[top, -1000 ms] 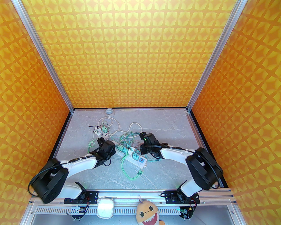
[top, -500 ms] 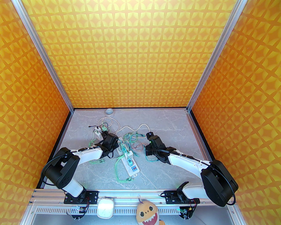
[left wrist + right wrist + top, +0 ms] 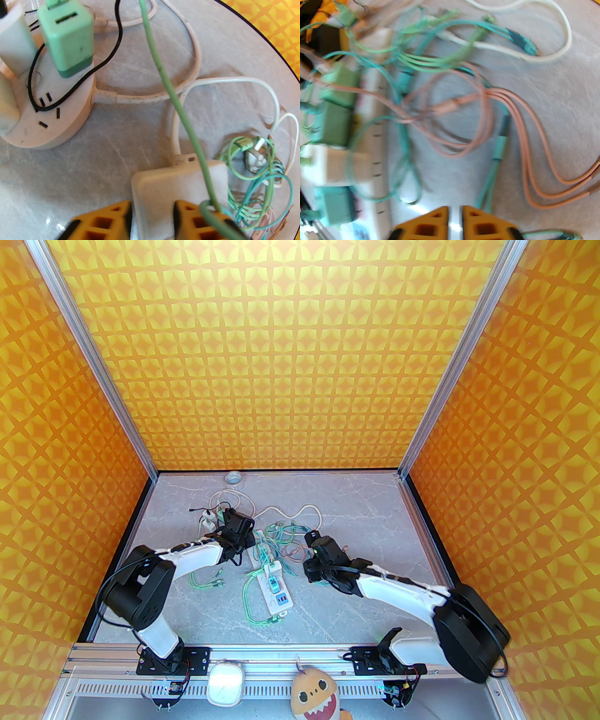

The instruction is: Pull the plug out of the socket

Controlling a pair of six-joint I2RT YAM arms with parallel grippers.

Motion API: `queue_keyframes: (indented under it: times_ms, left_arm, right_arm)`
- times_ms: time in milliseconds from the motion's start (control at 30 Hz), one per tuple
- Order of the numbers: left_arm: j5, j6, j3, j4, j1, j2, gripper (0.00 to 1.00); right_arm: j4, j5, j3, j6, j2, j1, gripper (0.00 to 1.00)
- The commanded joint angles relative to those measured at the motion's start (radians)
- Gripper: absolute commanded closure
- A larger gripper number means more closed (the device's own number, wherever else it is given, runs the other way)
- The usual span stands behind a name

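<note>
Assessing green plug (image 3: pixel 68 39): judged light, rigid, smooth-sided, seated in round socket (image 3: pixel 70 121); pinch flat sides | left gripper (image 3: pixel 152 206) parted, empty | right gripper (image 3: pixel 454 211) barely parted, empty

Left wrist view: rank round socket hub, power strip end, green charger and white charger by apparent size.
1. round socket hub
2. power strip end, nearly equal but nearer the camera, so unsure
3. green charger
4. white charger, cut off by the frame

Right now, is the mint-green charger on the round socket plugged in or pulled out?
Plugged in. In the left wrist view the green charger stands with its darker base seated on the round socket.
</note>
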Motion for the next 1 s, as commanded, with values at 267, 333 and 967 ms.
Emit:
queue_keyframes:
  times_ms: [267, 333, 967]
  left_arm:
    - [0.128, -0.021, -0.276, 0.032, -0.018, -0.420, 0.52]
    - [0.153, -0.066, -0.357, 0.071, -0.043, -0.496, 0.51]
    - [0.137, -0.351, -0.656, 0.267, -0.273, -0.662, 0.44]
  right_arm:
    - [-0.115, 0.237, 0.080, 0.092, -0.069, 0.249, 0.55]
    - [-0.119, 0.269, 0.092, 0.097, -0.060, 0.294, 0.54]
    - [-0.210, 0.356, 0.308, 0.140, 0.242, 0.474, 0.48]
